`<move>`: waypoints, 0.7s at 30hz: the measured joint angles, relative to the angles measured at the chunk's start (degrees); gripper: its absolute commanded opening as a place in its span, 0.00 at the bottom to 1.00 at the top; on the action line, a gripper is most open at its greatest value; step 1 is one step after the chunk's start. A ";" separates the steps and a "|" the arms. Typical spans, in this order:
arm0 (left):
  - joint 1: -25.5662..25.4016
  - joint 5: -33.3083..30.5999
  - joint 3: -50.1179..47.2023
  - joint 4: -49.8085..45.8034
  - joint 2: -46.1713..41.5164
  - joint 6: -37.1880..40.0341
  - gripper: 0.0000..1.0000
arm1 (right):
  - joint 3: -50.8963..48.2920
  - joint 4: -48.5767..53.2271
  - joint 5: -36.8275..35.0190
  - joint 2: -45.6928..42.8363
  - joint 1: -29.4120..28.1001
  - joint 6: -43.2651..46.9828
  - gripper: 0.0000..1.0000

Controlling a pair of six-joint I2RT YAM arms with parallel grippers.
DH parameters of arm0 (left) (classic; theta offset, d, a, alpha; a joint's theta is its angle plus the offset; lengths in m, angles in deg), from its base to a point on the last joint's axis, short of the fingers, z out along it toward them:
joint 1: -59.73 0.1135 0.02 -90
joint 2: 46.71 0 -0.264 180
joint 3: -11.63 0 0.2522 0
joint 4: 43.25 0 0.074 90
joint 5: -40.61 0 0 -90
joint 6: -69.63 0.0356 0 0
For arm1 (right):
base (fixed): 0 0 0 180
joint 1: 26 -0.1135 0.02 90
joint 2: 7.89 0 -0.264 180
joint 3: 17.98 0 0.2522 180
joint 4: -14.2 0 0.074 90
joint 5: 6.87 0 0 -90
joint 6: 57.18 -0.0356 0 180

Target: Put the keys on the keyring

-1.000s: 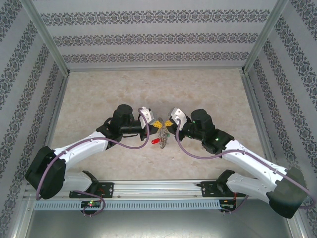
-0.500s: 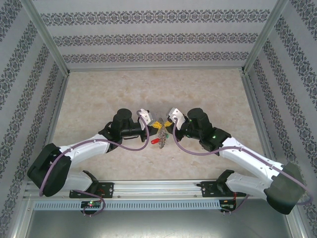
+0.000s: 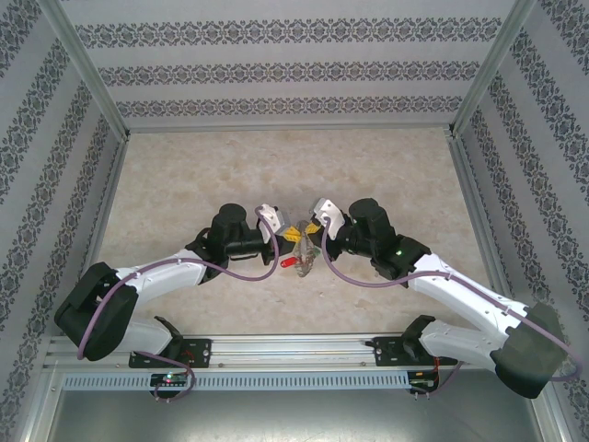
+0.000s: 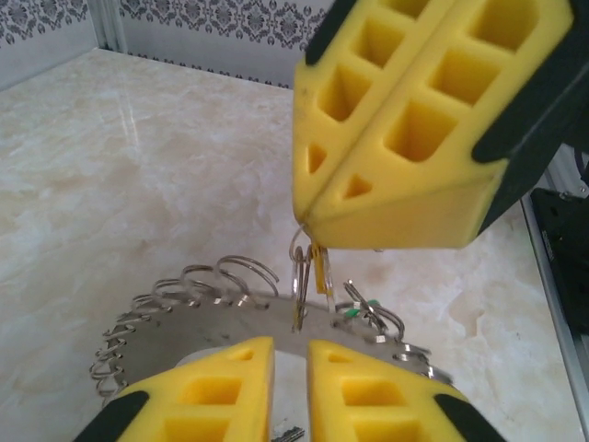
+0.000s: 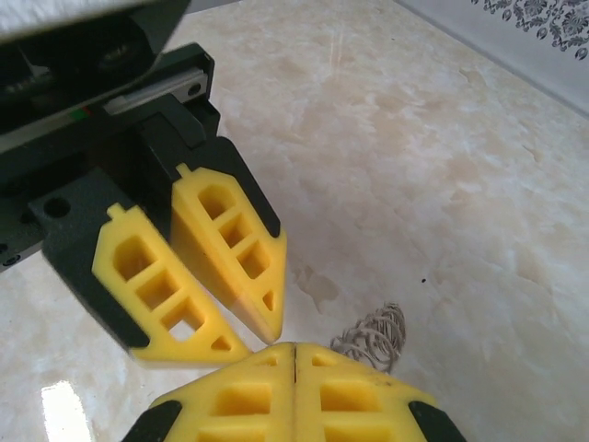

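The keyring (image 4: 184, 318), a grey hoop fringed with silvery links, lies just beyond my left gripper (image 4: 290, 368), whose yellow fingers stand slightly apart with nothing between them. Above it my right gripper (image 4: 306, 219) is shut, pinching a small link from which a yellow key (image 4: 319, 267) hangs against the hoop's rim. A green tag (image 4: 351, 315) sits on a link to the right. From above, both grippers, left (image 3: 282, 230) and right (image 3: 309, 232), meet over the keyring (image 3: 305, 255), with a red key (image 3: 289, 261) beside it. In the right wrist view the shut right gripper (image 5: 294, 348) covers most of the keyring (image 5: 377, 333).
The marble-patterned tabletop (image 3: 184, 175) stretches open behind and to both sides. Patterned walls and metal posts (image 3: 106, 110) enclose it. A rail (image 3: 294, 348) runs along the near edge. A loose key tip (image 4: 293, 433) shows below my left fingers.
My left jaws have parted a little after being shut. The left gripper sank slightly, and the right arm stayed about as far from the left.
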 measured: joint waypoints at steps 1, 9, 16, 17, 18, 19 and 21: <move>0.00 0.00 0.02 -0.46 0.00 0.15 0.20 | 0.04 0.00 0.00 0.00 0.00 0.02 0.00; 0.00 -0.17 1.01 -2.12 -0.09 1.40 0.23 | 0.04 0.09 0.46 0.00 0.00 0.07 0.00; 0.00 -0.15 2.62 -4.50 -0.17 2.82 0.22 | 0.07 0.90 2.19 0.00 0.00 1.25 0.00; 0.00 -0.15 2.93 -4.76 -0.17 3.15 0.21 | 0.07 0.92 2.45 0.00 0.00 1.38 0.00; 0.00 -0.15 3.21 -5.03 -0.17 3.39 0.21 | 0.15 0.96 2.60 0.00 0.00 1.40 0.00; 0.00 -0.11 3.50 -5.42 -0.17 3.61 0.21 | 0.26 0.98 2.64 0.02 0.00 1.44 0.00; 0.00 0.28 4.24 -6.69 -0.17 4.42 0.19 | 0.55 1.07 2.89 0.02 0.00 1.53 0.00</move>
